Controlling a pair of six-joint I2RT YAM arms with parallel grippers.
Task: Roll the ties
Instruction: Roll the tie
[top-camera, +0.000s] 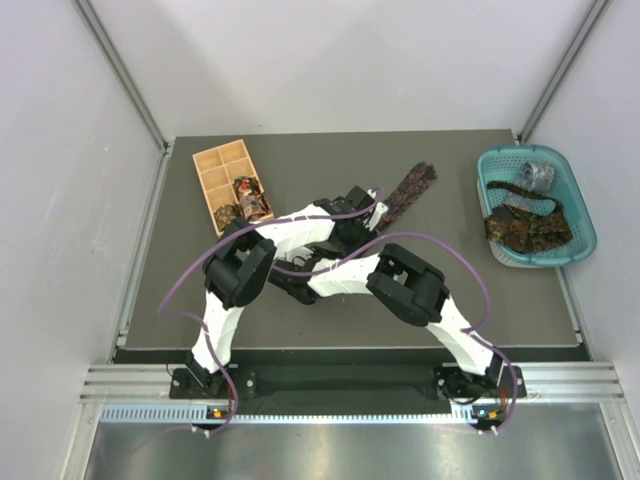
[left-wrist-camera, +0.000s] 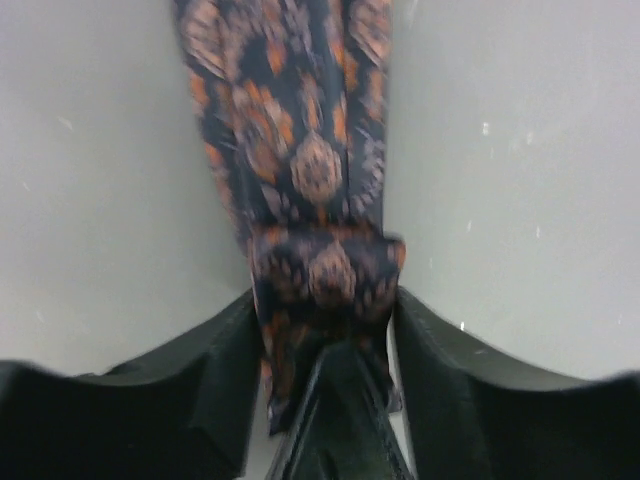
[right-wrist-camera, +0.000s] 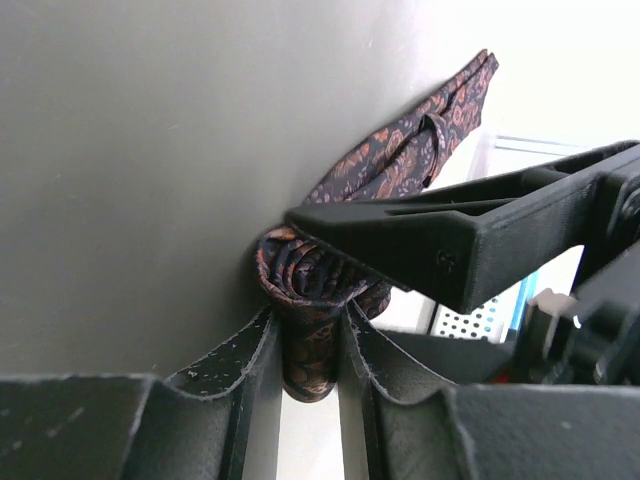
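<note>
A dark, orange-patterned tie (top-camera: 413, 187) lies on the table, its flat end pointing to the far right. Both arms meet over its near end, which is wound into a small coil (right-wrist-camera: 300, 270). My right gripper (right-wrist-camera: 308, 320) is shut on that coil, pinching it from both sides. In the left wrist view the coil (left-wrist-camera: 325, 270) sits between the fingers of my left gripper (left-wrist-camera: 325, 300), which stand apart on either side of it, open. One right finger (left-wrist-camera: 340, 420) pokes up between them. One left finger (right-wrist-camera: 450, 240) lies across the top of the coil.
A tan wooden compartment box (top-camera: 215, 180) at the back left holds rolled ties (top-camera: 247, 198). A teal basket (top-camera: 575, 205) on the right holds several loose ties (top-camera: 525, 225). Purple cables loop round both arms.
</note>
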